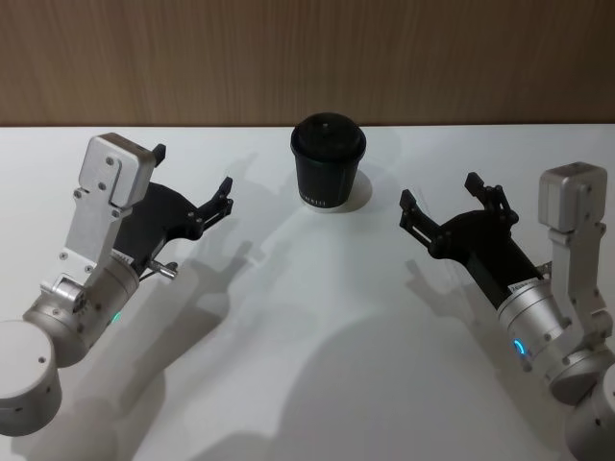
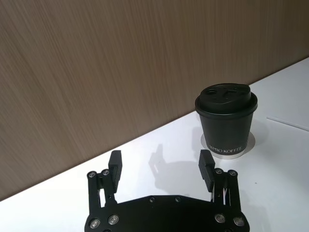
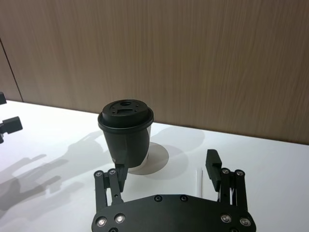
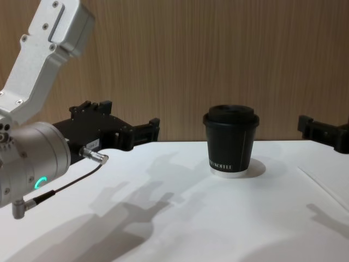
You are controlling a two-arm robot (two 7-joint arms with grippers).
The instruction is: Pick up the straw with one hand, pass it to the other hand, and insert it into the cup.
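So the black paper coffee cup [image 1: 329, 163] is standing upright on the white table [image 1: 307, 365] with its black plastic lid [image 1: 329, 134] pressed on. It's close to the wood-panel wall [image 1: 307, 58]. The left gripper [image 1: 192, 171] hovers above the table, fingers spread wide, and the cup sits ahead of it and off to its right, well apart. The right gripper [image 1: 440, 192] is spread wide too, with the cup ahead and to its left. The white straw [image 3: 198, 181] lies flat on the table just ahead of the right gripper, in line with the gap between its fingers and well clear of the cup.
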